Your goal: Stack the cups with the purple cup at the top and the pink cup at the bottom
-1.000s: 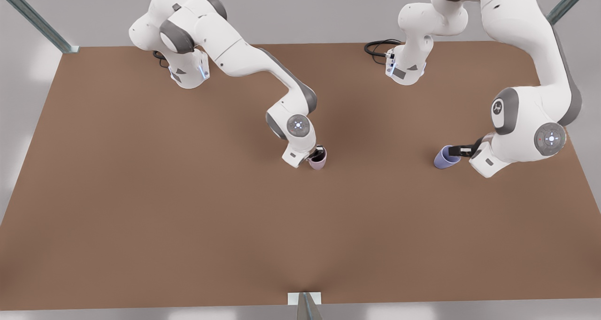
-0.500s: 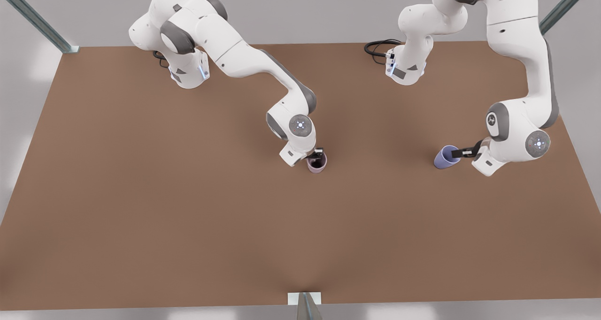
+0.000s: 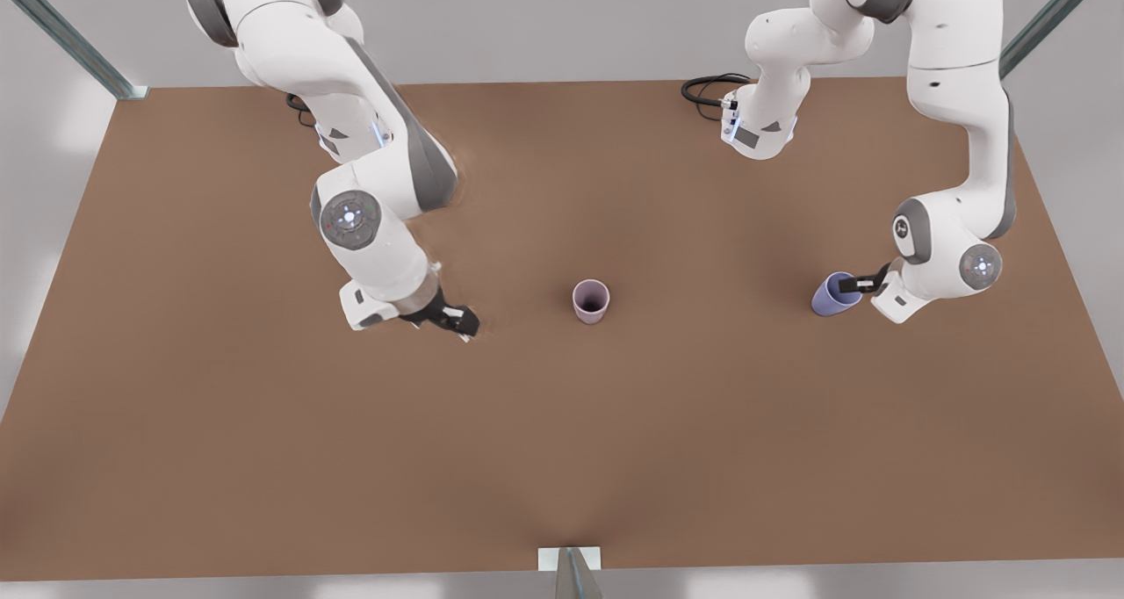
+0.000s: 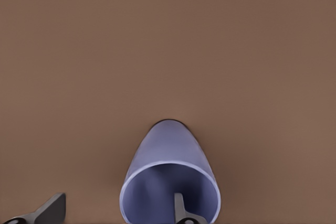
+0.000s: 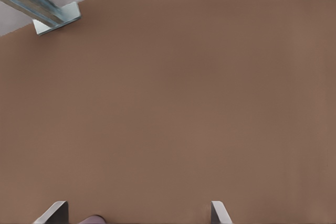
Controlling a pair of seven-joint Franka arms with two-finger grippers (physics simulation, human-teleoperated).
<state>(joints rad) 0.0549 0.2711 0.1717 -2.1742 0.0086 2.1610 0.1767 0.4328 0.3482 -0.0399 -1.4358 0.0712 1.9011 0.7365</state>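
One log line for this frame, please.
pink cup upright, unheld | right gripper open, apart from it | left gripper open, one finger inside purple cup | cups unstacked

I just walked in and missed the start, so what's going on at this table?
Two arms are stacking cups. The pink cup stands upright alone mid-table; the right gripper, open, hangs beside it toward the front view's left. The left gripper has one finger inside the purple cup and one outside, not yet closed on the wall. The purple cup is not yet on the pink one.
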